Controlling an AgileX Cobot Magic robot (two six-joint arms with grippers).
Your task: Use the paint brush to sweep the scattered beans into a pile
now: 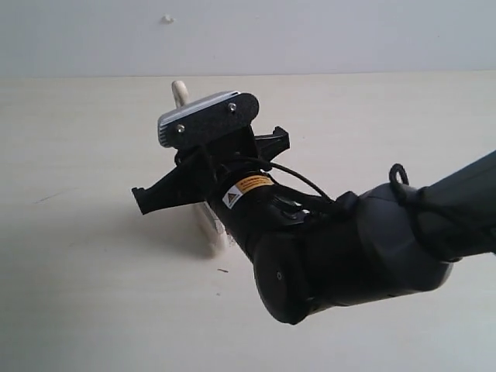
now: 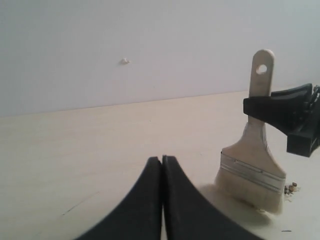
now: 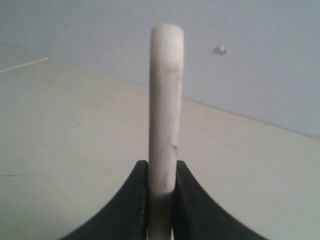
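We log the left gripper (image 2: 162,160) pressed together, empty. At centre the wide, flat paint brush (image 2: 252,170) (pale wooden handle, grey metal band, white bristles) stands upright, bristles on the pale worktop (image 2: 75,150). A few tiny reddish-brown beans (image 2: 290,188) lie just beside the bristles. The right gripper (image 3: 162,172) is clamped on the handle.

My right arm (image 1: 387,232) was stretched in from the right edge toward the middle. Wrist (image 1: 263,209) was angled up, with the camera housing on top. Right gripper (image 1: 203,167) pointed away toward the far side. Its jaws were narrow, clamped on the handle of the paint brush (image 3: 165,100). One of the fingers (image 3: 132,205) sat on each side, and the handle stood upright between them. My left gripper (image 2: 161,167) was raised, jaws pressed flat together with nothing between them. Left arm itself didn't show in the exterior view.
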